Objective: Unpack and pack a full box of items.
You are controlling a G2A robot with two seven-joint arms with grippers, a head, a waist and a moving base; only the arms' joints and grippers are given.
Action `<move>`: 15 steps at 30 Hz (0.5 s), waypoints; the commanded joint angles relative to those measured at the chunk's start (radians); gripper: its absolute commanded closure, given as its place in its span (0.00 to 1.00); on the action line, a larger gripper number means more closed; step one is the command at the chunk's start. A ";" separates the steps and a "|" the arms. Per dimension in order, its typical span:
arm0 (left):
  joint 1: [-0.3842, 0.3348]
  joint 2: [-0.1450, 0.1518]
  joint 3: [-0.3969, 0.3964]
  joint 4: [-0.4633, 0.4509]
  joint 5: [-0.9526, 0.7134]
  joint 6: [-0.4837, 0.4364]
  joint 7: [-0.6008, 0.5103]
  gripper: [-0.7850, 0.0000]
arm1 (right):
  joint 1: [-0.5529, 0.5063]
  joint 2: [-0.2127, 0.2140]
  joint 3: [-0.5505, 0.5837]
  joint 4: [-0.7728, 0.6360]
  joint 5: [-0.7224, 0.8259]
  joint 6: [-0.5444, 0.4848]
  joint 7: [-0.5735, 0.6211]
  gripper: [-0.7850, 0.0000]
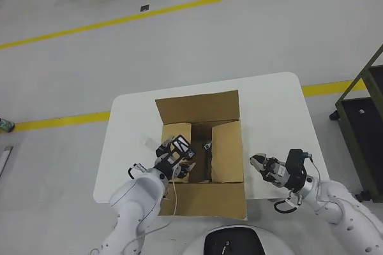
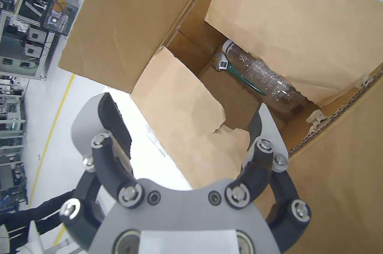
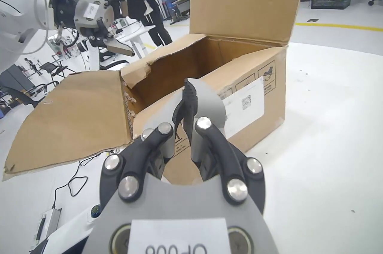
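— Cardboard, brown and corrugated: the box [image 1: 198, 107] is sitting in the middle of the white tabletop [image 1: 274, 102]. Its flaps are hanging open, and one side flap is showing a torn edge.

— And what is lying inside it?

— A clear, ribbed plastic bottle [image 2: 263, 78] is lying on its side along one wall, partly under a flap that is leaning inward. A wrench [image 2: 223, 63] with a green handle is lying just beside it on the box floor; whether the two are touching, I cannot tell.

— Where are the pincers hanging?

— The left pincer [image 2: 182, 105] is hovering over the torn side flap with its fingers spread wide apart, gripping nothing. The bottle and wrench are lying below and beyond it, deep in the box. The right pincer [image 3: 188, 93] is hanging outside the box on the opposite side, above the tabletop. Its fingers are pressing together on nothing, and it is staying apart from the cardboard.
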 commanded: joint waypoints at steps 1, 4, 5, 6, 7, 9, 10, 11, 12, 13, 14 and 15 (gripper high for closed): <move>-0.017 0.000 0.042 0.031 0.093 0.003 0.004 0.00 | -0.012 0.002 0.016 -0.017 -0.005 0.011 0.002 1.00; -0.032 -0.004 0.087 0.077 0.150 0.034 0.005 0.00 | -0.026 0.004 0.027 -0.032 -0.006 0.018 0.001 1.00; -0.038 -0.005 0.098 0.090 0.167 0.043 0.000 0.00 | -0.028 0.004 0.029 -0.034 -0.005 0.018 0.001 1.00; -0.044 -0.006 0.111 0.102 0.185 0.050 -0.005 0.00 | -0.029 0.004 0.030 -0.036 -0.002 0.019 -0.001 1.00; -0.048 -0.008 0.121 0.117 0.196 0.059 -0.009 0.00 | -0.028 0.003 0.031 -0.039 0.002 0.020 -0.005 1.00; -0.061 -0.010 0.138 0.142 0.240 0.076 -0.024 0.00 | -0.022 0.002 0.029 -0.047 0.010 0.019 -0.005 1.00; -0.064 -0.011 0.145 0.149 0.253 0.086 -0.022 0.00 | -0.019 0.001 0.027 -0.051 0.011 0.020 -0.002 1.00; -0.065 -0.012 0.147 0.157 0.261 0.097 -0.028 0.00 | -0.013 0.000 0.024 -0.055 0.013 0.022 0.004 1.00; -0.068 -0.013 0.150 0.161 0.271 0.101 -0.032 0.00 | -0.005 -0.001 0.022 -0.058 0.017 0.028 0.007 1.00; -0.071 -0.013 0.152 0.163 0.287 0.104 -0.035 0.00 | 0.004 -0.002 0.018 -0.059 0.021 0.034 0.013 1.00; -0.072 -0.013 0.151 0.164 0.302 0.112 -0.037 0.00 | 0.014 -0.004 0.011 -0.064 0.024 0.038 0.023 1.00; -0.071 -0.013 0.153 0.165 0.315 0.115 -0.038 0.00 | 0.025 -0.006 0.004 -0.065 0.028 0.044 0.034 1.00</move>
